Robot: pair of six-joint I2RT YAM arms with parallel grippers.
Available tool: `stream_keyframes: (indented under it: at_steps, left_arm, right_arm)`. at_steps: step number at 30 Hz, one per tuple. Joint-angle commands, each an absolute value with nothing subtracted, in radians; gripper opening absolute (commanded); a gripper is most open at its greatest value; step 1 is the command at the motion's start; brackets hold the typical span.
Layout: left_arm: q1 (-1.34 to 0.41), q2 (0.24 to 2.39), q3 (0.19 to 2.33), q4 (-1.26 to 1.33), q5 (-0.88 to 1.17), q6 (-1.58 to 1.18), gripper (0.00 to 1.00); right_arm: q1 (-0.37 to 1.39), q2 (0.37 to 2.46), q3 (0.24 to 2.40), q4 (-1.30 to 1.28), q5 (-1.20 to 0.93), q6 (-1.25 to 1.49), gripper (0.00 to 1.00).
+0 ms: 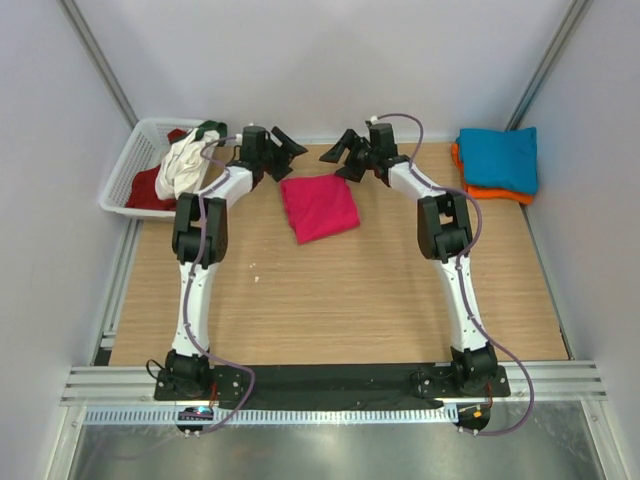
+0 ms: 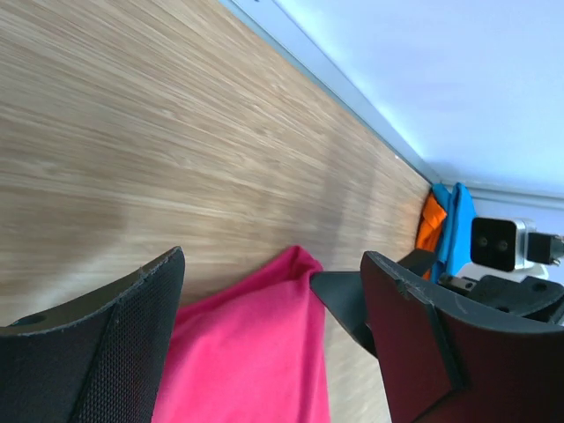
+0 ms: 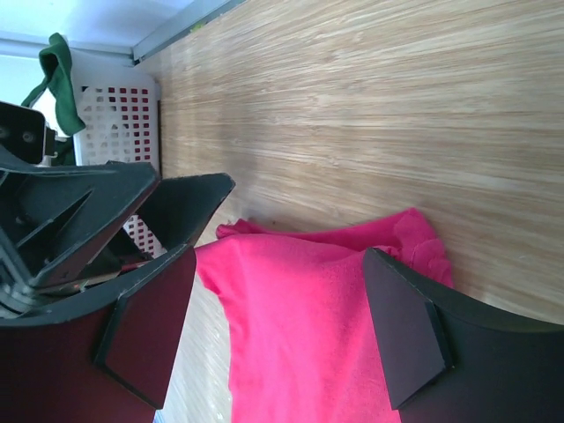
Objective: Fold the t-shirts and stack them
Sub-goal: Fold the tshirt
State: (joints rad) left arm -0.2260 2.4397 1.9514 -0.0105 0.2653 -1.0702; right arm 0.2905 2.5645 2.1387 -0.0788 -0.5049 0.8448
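A magenta-pink t-shirt (image 1: 318, 207) lies folded into a rough square on the wooden table (image 1: 330, 300), toward the back. Both grippers hover over its far edge. My left gripper (image 1: 292, 158) is open at the shirt's far left corner, and the pink cloth (image 2: 256, 352) shows between its fingers with nothing pinched. My right gripper (image 1: 343, 158) is open at the far right corner, its fingers either side of the pink shirt (image 3: 300, 335). A teal-blue shirt (image 1: 498, 155) lies folded on an orange one (image 1: 492, 192) at the back right. White (image 1: 180, 165), dark red (image 1: 150, 188) and green (image 3: 60, 75) shirts fill the basket.
The white lattice basket (image 1: 128, 160) stands at the table's back left corner, close to the left arm. Grey walls close the table in at the back and both sides. The two grippers' tips are near each other, one finger of the right gripper (image 2: 348, 304) showing in the left wrist view.
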Motion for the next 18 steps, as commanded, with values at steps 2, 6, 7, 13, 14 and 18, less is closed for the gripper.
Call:
stream_keyframes:
  at_steps: [2, 6, 7, 13, 14, 18]
  left_arm:
    - [-0.222, 2.473, 2.025, 0.003, 0.262, -1.023, 0.81]
    - [-0.222, 2.433, 2.042, -0.051, 0.262, -0.916, 0.82]
    - [-0.222, 2.395, 2.046, -0.066, 0.249, -0.891, 0.83]
    - [-0.224, 2.231, 2.04, -0.199, 0.125, -0.709, 0.84]
    - [-0.224, 2.167, 2.007, -0.21, 0.108, -0.697, 0.84]
    - [-0.235, 2.034, 1.887, -0.192, 0.098, -0.731, 0.77]
  right_arm:
    - [0.275, 2.554, 2.217, -0.057, -0.499, 0.832, 0.83]
    - [0.255, 2.465, 2.232, -0.15, -0.499, 0.729, 0.84]
    - [0.253, 2.441, 2.227, -0.167, -0.497, 0.706, 0.84]
    - [0.252, 2.209, 2.097, -0.32, -0.449, 0.51, 0.86]
    - [0.253, 2.182, 2.032, -0.334, -0.439, 0.494, 0.85]
    - [0.255, 2.041, 1.838, -0.339, -0.449, 0.482, 0.7]
